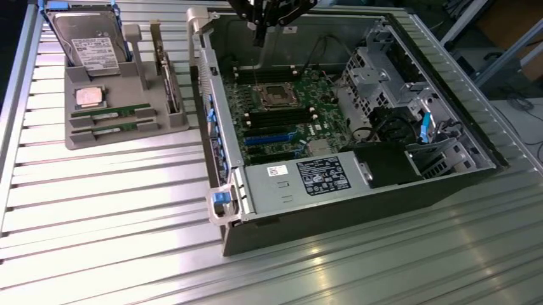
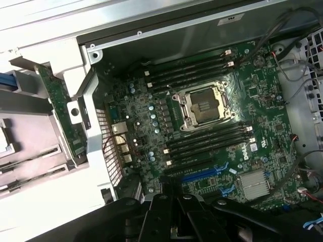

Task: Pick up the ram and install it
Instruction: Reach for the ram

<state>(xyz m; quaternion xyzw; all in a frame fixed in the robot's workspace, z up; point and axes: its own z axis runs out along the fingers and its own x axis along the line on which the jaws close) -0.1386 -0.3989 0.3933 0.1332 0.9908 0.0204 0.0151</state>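
Ribbed metal tabletop [image 1: 127, 210] under bright glare, perhaps cables [image 1: 517, 101] beyond its edge.

The black gripper [image 1: 269, 22] hangs at the far side of the scene, about midway between the exterior view's left and right, and points straight down. Seen from the wrist, its dark fingers [image 2: 160, 217] are drawn fully together.

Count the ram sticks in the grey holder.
2. One ram stick lies in the holder slot beside the processor chip; the other ram stick in the next slot, nearer the holder's edge. None appears hidden.
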